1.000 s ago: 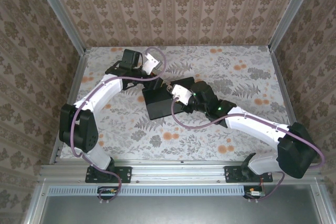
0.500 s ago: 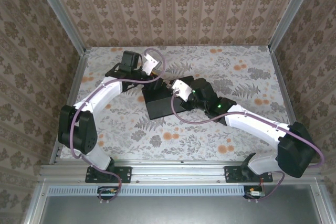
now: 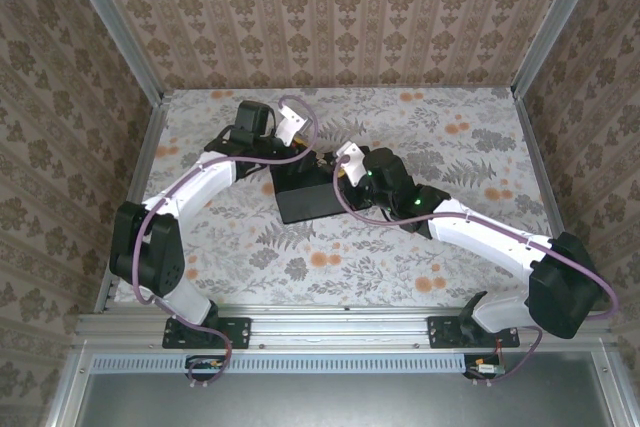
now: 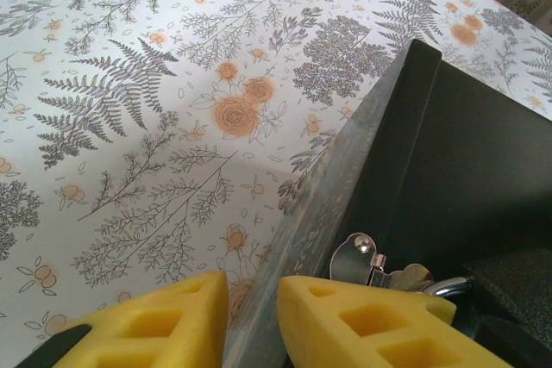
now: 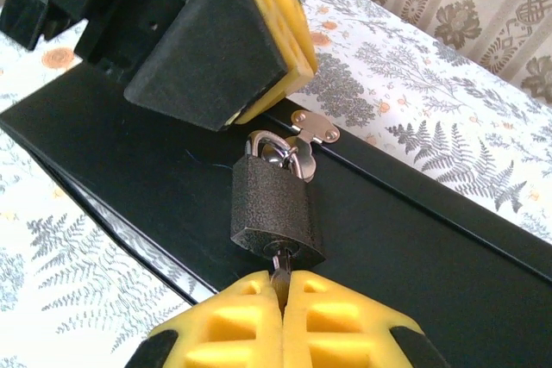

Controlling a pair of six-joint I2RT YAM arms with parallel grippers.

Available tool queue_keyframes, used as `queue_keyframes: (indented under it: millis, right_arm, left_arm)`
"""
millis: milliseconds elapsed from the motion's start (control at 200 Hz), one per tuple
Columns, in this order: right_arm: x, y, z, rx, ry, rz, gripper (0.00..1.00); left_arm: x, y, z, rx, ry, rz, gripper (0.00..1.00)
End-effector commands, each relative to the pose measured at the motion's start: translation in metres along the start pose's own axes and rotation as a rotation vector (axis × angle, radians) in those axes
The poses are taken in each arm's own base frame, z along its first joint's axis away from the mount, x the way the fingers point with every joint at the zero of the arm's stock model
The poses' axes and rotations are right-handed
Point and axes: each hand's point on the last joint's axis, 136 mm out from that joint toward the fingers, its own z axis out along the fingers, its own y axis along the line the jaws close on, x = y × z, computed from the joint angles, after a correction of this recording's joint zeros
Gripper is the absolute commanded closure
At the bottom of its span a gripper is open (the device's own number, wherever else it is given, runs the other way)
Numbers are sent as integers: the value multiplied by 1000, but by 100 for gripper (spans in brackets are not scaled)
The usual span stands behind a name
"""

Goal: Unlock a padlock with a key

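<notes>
The padlock [image 5: 272, 204] is hooked by its loop on a silver hasp [image 5: 315, 129] at the edge of a black box [image 5: 414, 239]. The key [image 5: 280, 266] sticks in the bottom of the padlock (just a small bit of it shows). The right gripper [image 5: 283, 295] is right under the padlock, and its two yellow fingers are pressed together on the key. The left gripper [image 4: 252, 321] is at the box's edge, just beside the hasp. Its fingers stand a little apart, one on each side of the box's wall. I cannot tell if they squeeze the wall. The box sits on the flowery table [image 4: 129, 127], near the middle, and one arm reaches in to it from each side.
</notes>
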Motion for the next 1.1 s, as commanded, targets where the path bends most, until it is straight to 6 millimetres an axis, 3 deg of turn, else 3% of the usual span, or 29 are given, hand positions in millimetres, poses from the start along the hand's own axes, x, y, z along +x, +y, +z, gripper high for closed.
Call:
queue_keyframes:
  millis: [0, 125, 165, 400, 735, 940, 1095]
  right_arm:
    - [-7, -9, 6, 39, -13, 135, 100]
    - [-6, -16, 6, 39, -9, 251, 100]
    - [3, -15, 14, 31, 23, 274, 100]
    - [4, -23, 9, 16, 39, 309, 100]
    - [34, -23, 21, 34, 109, 215, 90]
    - [30, -28, 23, 62, 87, 182, 84]
    - [31, -27, 26, 61, 87, 150, 91]
  left_arm:
    - [53, -35, 16, 142, 157, -113, 61]
    - [56, -39, 16, 146, 162, -109, 61]
    - [56, -40, 16, 144, 160, -109, 61]
    - [45, -38, 7, 123, 142, -74, 61]
    - [57, -30, 10, 89, 166, -83, 62]
    - [54, -33, 10, 106, 154, -86, 62]
    - [56, -32, 11, 108, 163, -89, 63]
